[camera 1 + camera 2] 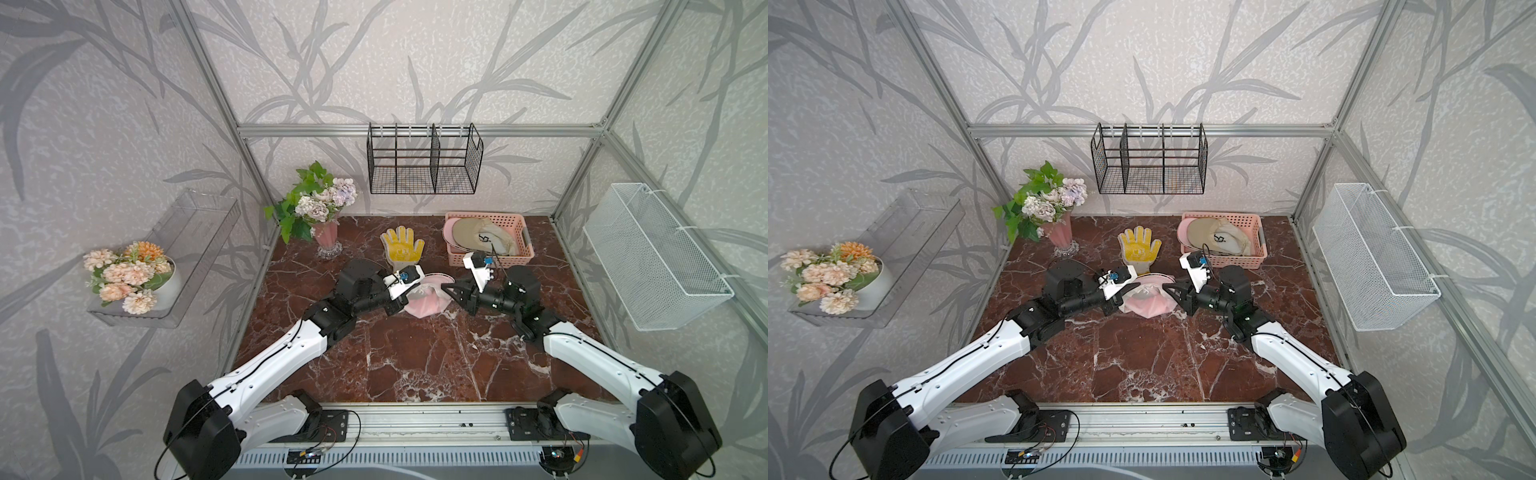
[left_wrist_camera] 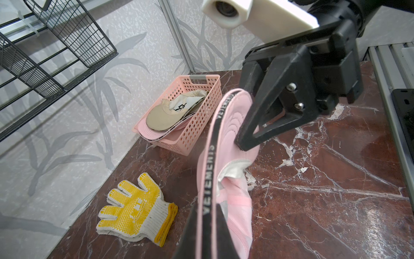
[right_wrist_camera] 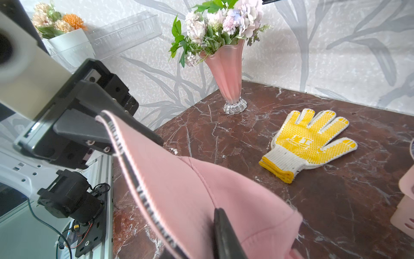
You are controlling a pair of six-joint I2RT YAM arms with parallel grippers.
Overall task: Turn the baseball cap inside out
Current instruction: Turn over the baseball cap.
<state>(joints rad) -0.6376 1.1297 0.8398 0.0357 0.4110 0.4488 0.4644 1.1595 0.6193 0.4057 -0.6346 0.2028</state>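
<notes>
Both claws are clamped on the pink baseball cap (image 1: 424,301): the left gripper (image 1: 1134,287) and right gripper (image 2: 243,143) pinch opposite sides of its rim over the middle of the bench (image 1: 415,365). A bit of white lining (image 2: 233,170) peeks out, but I'd say the crown isn't turned yet

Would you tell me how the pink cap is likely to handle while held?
The pink cap looks floppy in the crown: it crumples between the left hand and right hand. The stitched brim is probably stiffer, given its smooth curve. It seems light, hanging from two pinches.
</notes>
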